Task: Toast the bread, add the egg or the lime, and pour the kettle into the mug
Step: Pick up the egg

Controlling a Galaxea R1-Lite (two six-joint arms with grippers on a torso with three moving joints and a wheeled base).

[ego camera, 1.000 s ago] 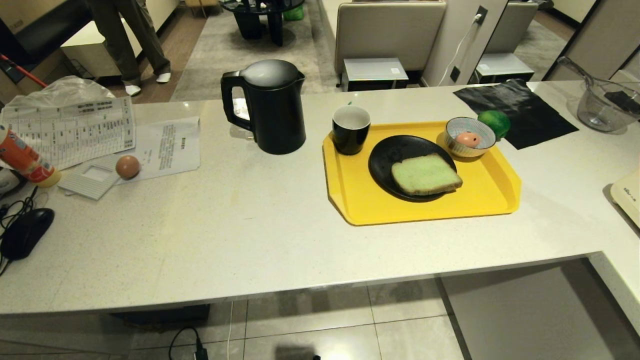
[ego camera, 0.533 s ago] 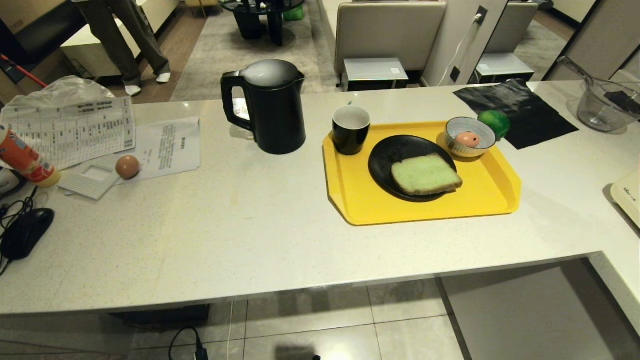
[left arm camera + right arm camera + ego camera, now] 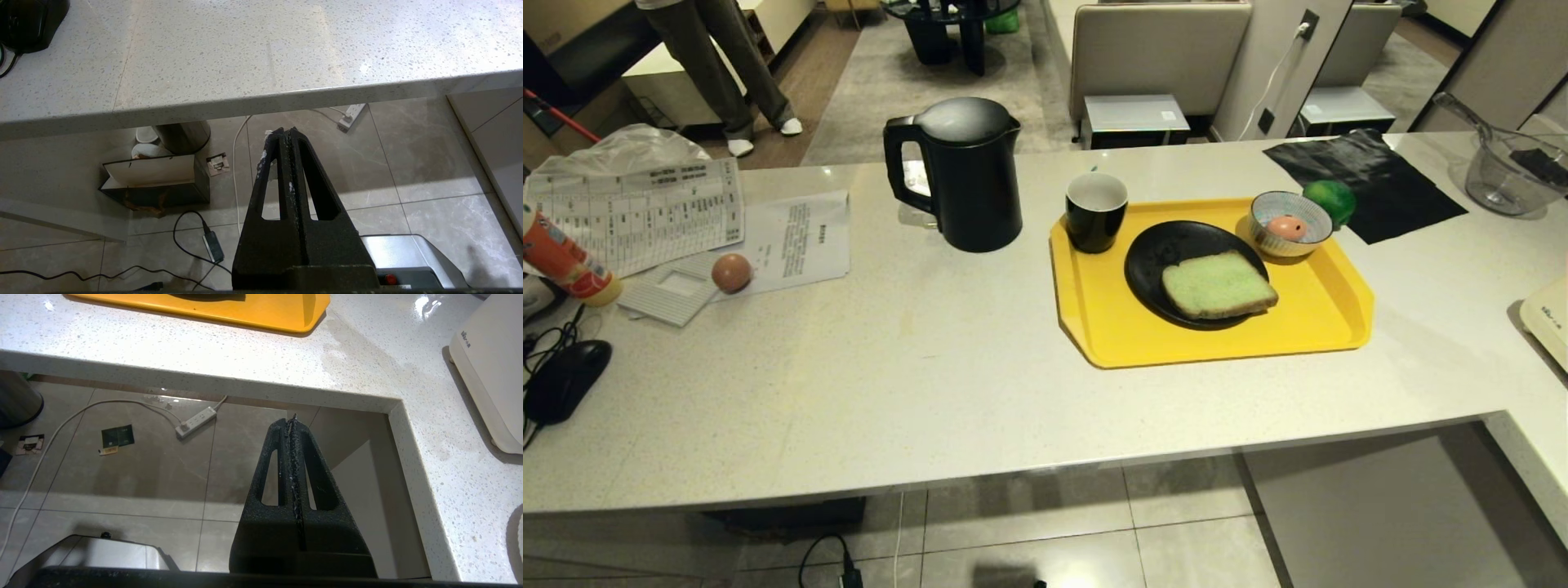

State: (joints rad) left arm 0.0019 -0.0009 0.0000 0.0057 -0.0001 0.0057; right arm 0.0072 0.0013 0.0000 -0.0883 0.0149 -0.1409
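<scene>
Counter: kettle beside yellow tray holding plate with bread, mug, bowl; lime just behind bowl. Left gripper and right gripper closed, empty, in front of the counter edge. Judgement: lift the bread by its crust, level. Printed sheets illegible

The head camera looks forward and down from above the pale speckled stone counter, taking in most of its top with the room beyond. Both wrist cameras sit above counter height, in front of the near edge, each looking along its own closed black fingers at the grey tiled floor. The right wrist view shares with the head view the near corner of the yellow plastic tray; the left shares the black computer mouse.
</scene>
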